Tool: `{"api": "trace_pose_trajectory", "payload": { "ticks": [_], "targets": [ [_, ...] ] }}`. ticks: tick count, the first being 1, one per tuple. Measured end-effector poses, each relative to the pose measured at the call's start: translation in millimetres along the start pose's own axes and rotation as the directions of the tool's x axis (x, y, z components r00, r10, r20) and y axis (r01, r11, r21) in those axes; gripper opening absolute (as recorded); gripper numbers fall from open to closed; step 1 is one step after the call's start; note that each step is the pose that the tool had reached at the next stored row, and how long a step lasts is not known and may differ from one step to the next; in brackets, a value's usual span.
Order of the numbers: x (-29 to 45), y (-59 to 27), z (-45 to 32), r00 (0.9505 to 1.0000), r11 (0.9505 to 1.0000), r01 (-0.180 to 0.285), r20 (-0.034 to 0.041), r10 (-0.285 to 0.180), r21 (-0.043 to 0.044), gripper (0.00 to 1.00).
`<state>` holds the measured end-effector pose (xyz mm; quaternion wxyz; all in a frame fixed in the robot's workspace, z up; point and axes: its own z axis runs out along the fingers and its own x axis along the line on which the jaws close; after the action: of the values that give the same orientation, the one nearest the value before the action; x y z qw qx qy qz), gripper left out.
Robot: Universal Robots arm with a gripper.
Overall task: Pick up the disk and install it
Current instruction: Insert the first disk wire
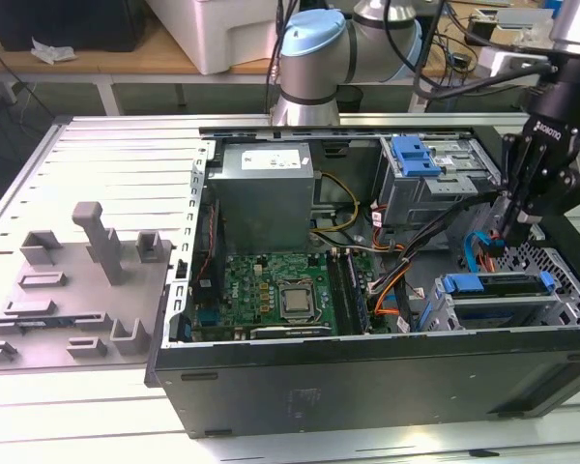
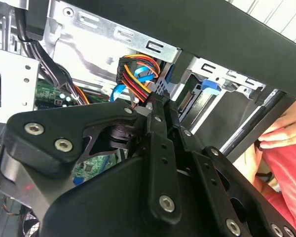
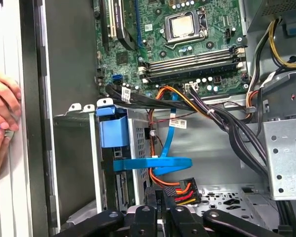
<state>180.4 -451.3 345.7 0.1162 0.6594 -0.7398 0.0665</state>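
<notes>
While the arm [image 1: 314, 48] is leaning down into the open computer case [image 1: 367, 387], the gripper [image 1: 504, 232] is hanging low at the exterior view's right, just above the cage [image 1: 435, 311] in the near corner. Its fingers [image 3: 152, 197] are pressing close together, and I cannot tell if anything is lying between them. A plug [image 3: 183, 188] with red, yellow and black wires is sitting just beside their tips, and a flat blue cable [image 3: 153, 164] is passing near. The disk [image 1: 498, 288] is standing on its edge inside that grey cage, its blue frame facing up. A person's hands are beside the outer wall of the case. The case is standing on the slatted bench [image 1: 97, 155].
</notes>
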Motion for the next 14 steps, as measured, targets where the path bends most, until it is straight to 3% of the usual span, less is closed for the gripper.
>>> {"api": "trace_pose_trajectory", "payload": {
  "ticks": [10,12,14],
  "targets": [
    [15.7,-0.3,0.7,0.9989,1.0000,0.009,0.0460,-0.009,0.0024,0.17],
    [17.7,0.3,-1.0,0.9986,0.9999,0.010,0.0522,-0.010,0.0036,0.17],
    [21.5,1.3,-3.8,0.9978,0.9999,0.011,0.0653,-0.012,0.0059,0.17]
  ]
}}
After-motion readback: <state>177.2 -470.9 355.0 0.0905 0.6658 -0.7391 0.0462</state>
